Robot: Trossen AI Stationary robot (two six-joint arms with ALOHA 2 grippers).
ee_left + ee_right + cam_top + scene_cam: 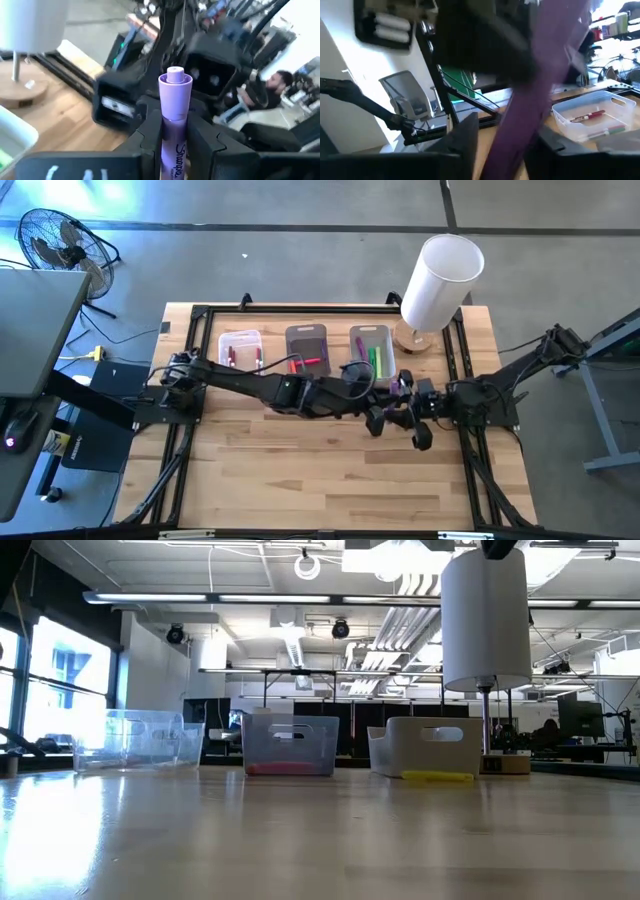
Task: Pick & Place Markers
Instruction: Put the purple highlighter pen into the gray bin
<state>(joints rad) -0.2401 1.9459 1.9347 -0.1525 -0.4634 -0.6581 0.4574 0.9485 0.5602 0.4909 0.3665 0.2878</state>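
While both dark arms meet above the right half of the wooden table (300, 470), the left gripper (385, 418) pinches a purple marker (174, 125) between its two fingers (150, 131), and the right gripper (420, 408) is closing around it. Seen from the left wrist, the marker's long axis runs straight out from the gripper along the fingers, cap end pointing away toward the right arm; the cap is pale violet with a rounded stub on top, and black script lettering runs down the darker purple barrel. From the right wrist the same marker crosses as a blurred purple streak between that gripper's fingers, which stand apart on either side of it; whether they touch it I cannot tell. Behind the grippers stands a white cylinder lamp (440, 280) on a round wooden base. Beside it sit three small bins in a row: a clear one (240, 347) with red markers, a dark one (307, 348) with red and pink markers, and a third (371, 350) with green markers.
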